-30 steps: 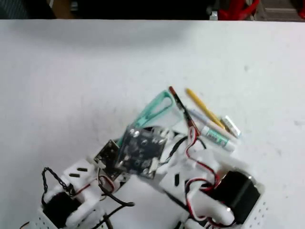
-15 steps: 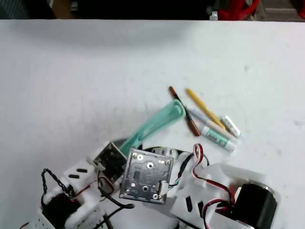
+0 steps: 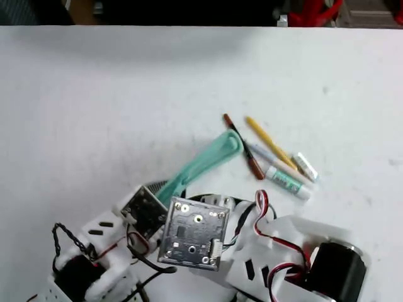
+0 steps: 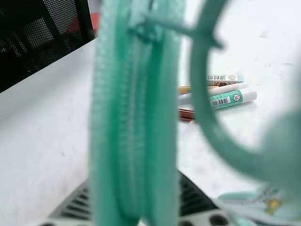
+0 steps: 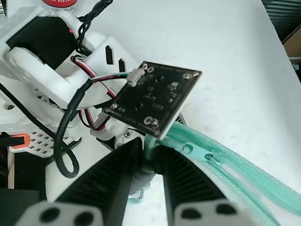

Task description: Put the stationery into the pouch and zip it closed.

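Note:
The teal mesh pouch (image 3: 204,162) is stretched into a narrow strip between both arms, its far end near the pens. My left gripper (image 3: 165,189) is shut on the pouch's near end; in the left wrist view the pouch (image 4: 136,117) hangs right in front of the lens with its loop (image 4: 211,94). My right gripper (image 5: 148,162) is shut on the pouch (image 5: 221,165) just under the left arm's camera board (image 5: 155,96). A brown pen (image 3: 242,146), a yellow pen (image 3: 267,141) and a white marker (image 3: 286,182) lie on the table beside the pouch's far end.
The white table (image 3: 94,113) stretches open to the left and back. Both arm bases and their cables (image 3: 264,217) crowd the near edge. A dark mesh panel (image 4: 42,33) stands beyond the table's edge in the left wrist view.
A second ago the pouch gaped open as a wide loop; it is now pulled flat and narrow. The right arm drew back toward the near edge. Little has moved in the last half second.

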{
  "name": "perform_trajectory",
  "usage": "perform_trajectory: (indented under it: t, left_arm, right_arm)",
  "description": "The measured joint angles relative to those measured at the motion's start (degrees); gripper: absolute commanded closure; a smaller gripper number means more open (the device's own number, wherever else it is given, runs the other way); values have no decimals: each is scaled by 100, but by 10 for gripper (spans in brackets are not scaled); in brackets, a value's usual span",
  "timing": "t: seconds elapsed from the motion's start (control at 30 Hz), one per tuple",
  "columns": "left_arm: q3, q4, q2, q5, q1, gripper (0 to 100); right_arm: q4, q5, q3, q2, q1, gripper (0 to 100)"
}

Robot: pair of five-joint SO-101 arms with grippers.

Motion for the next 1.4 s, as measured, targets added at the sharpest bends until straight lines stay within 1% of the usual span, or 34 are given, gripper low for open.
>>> perform_trajectory:
  t: [0.2,0.33,0.6,0.77,0.8,0.83,0.87,0.93,0.97,1.0,1.1,1.27,1.33,1.4]
  left_arm:
    - [0,0,0,0,0,978]
    - [0,0,0,0,0,978]
    - [0,0,0,0,0,978]
    - [-9,0,0,0,0,978]
    - [-9,0,0,0,0,978]
    - [-9,0,0,0,0,978]
    - [-9,0,0,0,0,978]
    - [-9,0,0,0,0,978]
    - [-9,0,0,0,-9,978]
    - [-9,0,62,0,-44,978]
    - [0,0,88,9,-62,978]
    - [0,0,88,9,-114,978]
    - [0,0,88,18,-255,978]
    - [0,0,88,26,-396,978]
  right_arm:
    - [18,0,9,0,0,981]
    - [26,0,378,-281,-35,981]
    - [26,0,545,-387,-563,981]
    - [35,0,545,-413,-659,977]
    - [35,18,545,-422,-659,957]
    - [35,79,545,-422,-659,916]
    - [35,158,545,-431,-624,855]
    - [35,237,554,-466,-290,713]
    - [26,255,554,-536,-53,660]
    - [26,281,554,-651,264,639]
    - [26,484,545,-1002,1196,664]
    - [26,703,545,-1635,1829,672]
    - [26,730,545,-1679,2268,673]
    - [26,738,571,-1618,2901,675]
